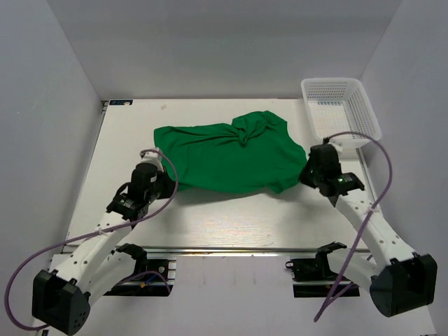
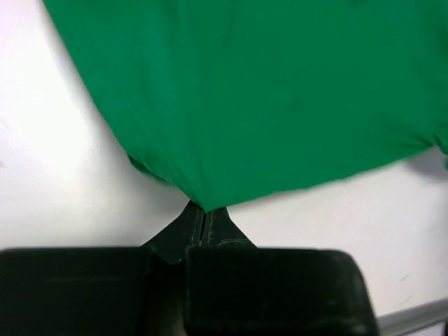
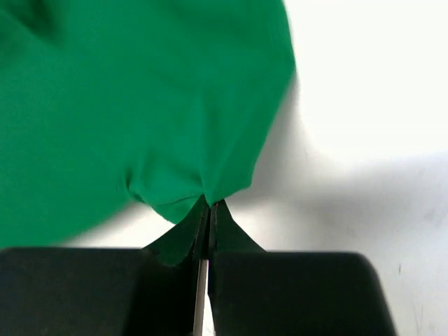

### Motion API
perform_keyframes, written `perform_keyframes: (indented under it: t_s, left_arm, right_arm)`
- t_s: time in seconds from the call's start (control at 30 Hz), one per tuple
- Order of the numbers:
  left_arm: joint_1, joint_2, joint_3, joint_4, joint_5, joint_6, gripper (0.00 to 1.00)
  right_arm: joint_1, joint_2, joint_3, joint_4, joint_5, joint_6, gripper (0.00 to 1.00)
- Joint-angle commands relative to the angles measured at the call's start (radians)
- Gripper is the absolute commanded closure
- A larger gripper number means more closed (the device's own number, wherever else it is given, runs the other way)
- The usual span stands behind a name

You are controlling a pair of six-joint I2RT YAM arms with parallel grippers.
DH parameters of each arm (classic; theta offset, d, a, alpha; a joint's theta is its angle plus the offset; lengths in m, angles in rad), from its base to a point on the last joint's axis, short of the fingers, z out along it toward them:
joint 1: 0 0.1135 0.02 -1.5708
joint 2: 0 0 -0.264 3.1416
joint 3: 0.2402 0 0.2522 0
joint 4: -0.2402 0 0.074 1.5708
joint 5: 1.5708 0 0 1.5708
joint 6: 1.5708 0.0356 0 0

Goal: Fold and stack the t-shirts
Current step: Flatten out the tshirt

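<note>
A bright green t-shirt [image 1: 231,157] lies rumpled across the middle of the white table, bunched into a knot near its far edge. My left gripper [image 1: 166,183] is shut on the shirt's near left corner; the left wrist view shows the jaws pinched together on a point of green cloth [image 2: 203,199]. My right gripper [image 1: 306,173] is shut on the shirt's near right edge; the right wrist view shows the jaws closed on a fold of the shirt [image 3: 210,196]. The fabric hangs slightly lifted between the two grippers.
A white mesh basket [image 1: 341,108] stands at the far right corner of the table [image 1: 231,217]. Grey walls close in the left, right and back. A metal rail [image 1: 238,250] runs along the near edge by the arm bases.
</note>
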Motion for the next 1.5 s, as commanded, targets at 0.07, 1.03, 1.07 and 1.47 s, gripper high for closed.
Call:
perform_keyframes:
  t_s: [0.07,1.03,1.07,1.47]
  left_arm:
    - [-0.004,-0.041,0.233,-0.031,-0.190,0.044,1.00]
    - [0.015,-0.101,1.103,-0.050,0.115,0.540,1.00]
    - [0.015,-0.101,1.121,-0.060,0.115,0.540,1.00]
    - [0.015,-0.119,1.369,-0.218,0.235,0.569,1.00]
  right_arm:
    - [-0.008,-0.055,0.262,0.039,0.227,-0.038,1.00]
    - [-0.017,-0.169,1.202,0.160,0.246,-0.588,1.00]
    - [-0.020,-0.173,1.223,0.157,0.213,-0.594,1.00]
    - [-0.019,-0.305,1.265,0.168,0.081,-0.627,1.00]
